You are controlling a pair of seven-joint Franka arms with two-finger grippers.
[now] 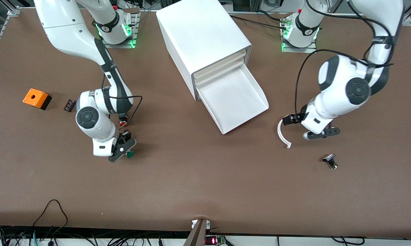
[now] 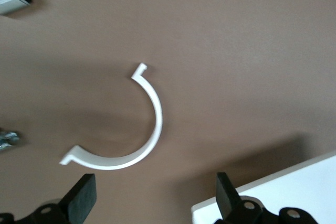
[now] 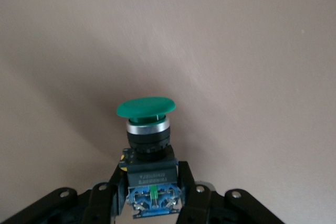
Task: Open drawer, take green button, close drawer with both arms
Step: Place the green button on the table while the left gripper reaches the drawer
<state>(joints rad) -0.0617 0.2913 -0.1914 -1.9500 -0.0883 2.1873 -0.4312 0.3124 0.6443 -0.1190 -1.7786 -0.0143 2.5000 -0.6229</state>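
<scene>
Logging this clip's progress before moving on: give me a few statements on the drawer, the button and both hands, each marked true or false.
1. The lowest drawer of the white cabinet is pulled out. True.
2. The right hand is shut on the green button. True.
3. The button lies in the drawer. False: the right hand holds it over bare table, toward the right arm's end.
4. The left hand grips the curved white strip. False: its fingers stand open, and the strip lies on the table under it.
5. The orange box sits in the drawer. False: it rests on the table near the right arm's end.
</scene>
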